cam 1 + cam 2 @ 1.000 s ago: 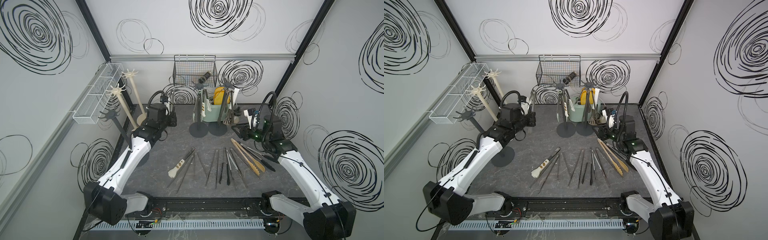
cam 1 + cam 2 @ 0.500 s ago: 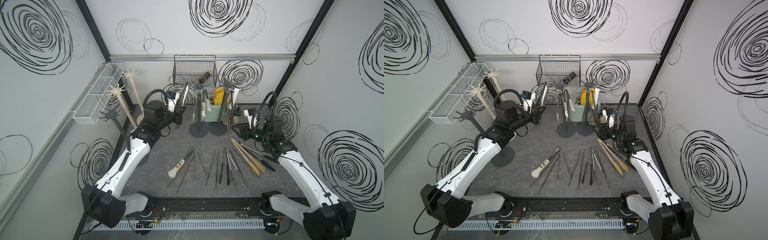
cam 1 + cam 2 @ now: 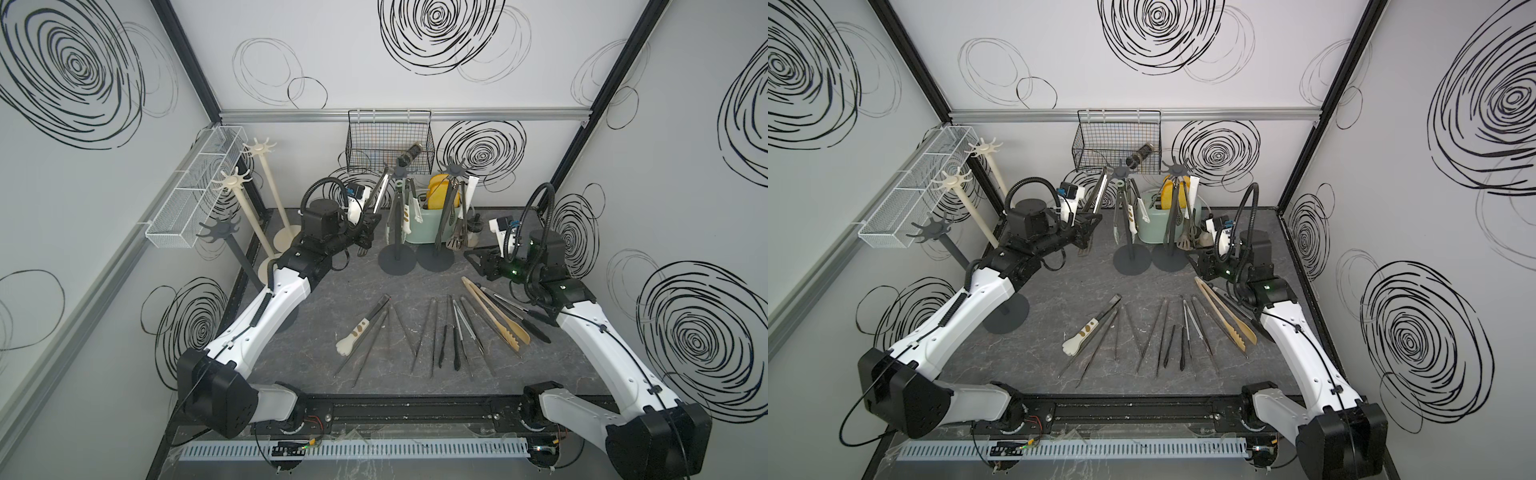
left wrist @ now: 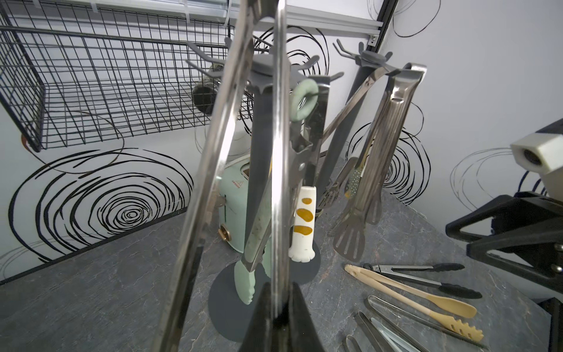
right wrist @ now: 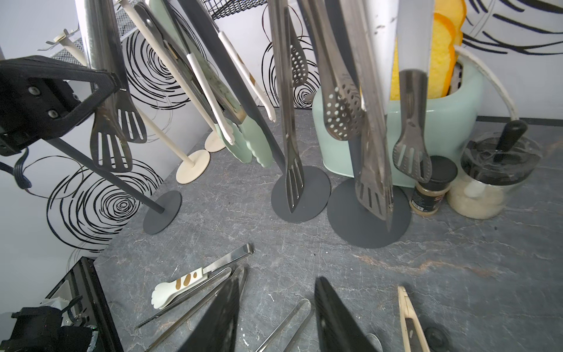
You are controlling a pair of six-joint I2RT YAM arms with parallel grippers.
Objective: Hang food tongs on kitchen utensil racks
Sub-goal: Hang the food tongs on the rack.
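Left arm stretched forward, wrist raised. Left hand [image 3: 368, 228] clamped on lower end of steel tongs [image 3: 379, 193]: slim, shiny, two-armed, slanting up beside star-shaped hook top of dark grey rack [image 3: 400, 232]. Contact with hook: cannot tell. Right arm low; right hand [image 3: 473, 257] half spread, empty, over grey marbled counter [image 3: 332, 291]. Rack carries hanging tongs [image 4: 301, 222]; mint toaster [image 3: 424, 226] behind. Wooden tongs [image 3: 494, 318] and cream-headed tongs [image 3: 353, 336] lie flat in loose row.
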